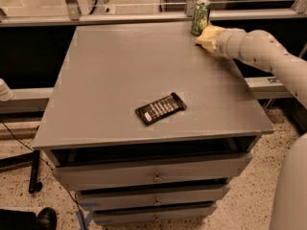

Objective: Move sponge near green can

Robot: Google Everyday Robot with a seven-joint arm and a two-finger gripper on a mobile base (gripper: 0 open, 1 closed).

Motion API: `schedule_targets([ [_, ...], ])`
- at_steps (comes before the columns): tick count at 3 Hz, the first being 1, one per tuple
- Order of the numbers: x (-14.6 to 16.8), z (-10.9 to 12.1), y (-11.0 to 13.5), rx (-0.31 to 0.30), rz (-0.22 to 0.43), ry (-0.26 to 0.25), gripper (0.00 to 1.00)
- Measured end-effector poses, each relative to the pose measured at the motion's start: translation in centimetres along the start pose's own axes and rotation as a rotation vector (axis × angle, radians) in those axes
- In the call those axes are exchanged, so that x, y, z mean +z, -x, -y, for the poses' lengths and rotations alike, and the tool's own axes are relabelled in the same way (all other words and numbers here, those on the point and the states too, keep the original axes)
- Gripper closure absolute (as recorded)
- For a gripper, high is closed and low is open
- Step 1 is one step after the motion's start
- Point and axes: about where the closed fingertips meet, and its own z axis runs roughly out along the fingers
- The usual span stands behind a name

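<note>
**Sponge (pixel 203 39) at the gripper, beside green can (pixel 200 17)**

Where the frame cuts off at the bottom, the grey cabinet shows three drawer fronts (pixel 153 172), the lowest only partly in view. A pale curved part of the robot (pixel 292 190) runs off the lower right corner. On the cabinet's flat grey top (pixel 110 75), toward the front edge, a black snack bar wrapper (pixel 160 108) lies flat and askew, its print too small to read.

Farther back, the arm reaches in from the right edge, where its upper part is cut off, and ends at the far right corner of the top. The gripper (pixel 211 35) is there, low over the surface, and merges with the sponge into one pale yellow lump. Whether the gripper is closed on the sponge or loose around it cannot be told. The lump lies just beside the upright can, at its right and slightly nearer the front; touching or apart is not clear. Behind the can runs a metal rail (pixel 129 18).
</note>
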Motion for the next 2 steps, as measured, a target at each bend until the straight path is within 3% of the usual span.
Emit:
schedule_targets([
  [1, -0.04, -0.52, -0.02, 0.007, -0.004, 0.019, 0.13],
  [2, -0.56, -1.31, 0.06, 0.012, -0.016, 0.044, 0.00],
])
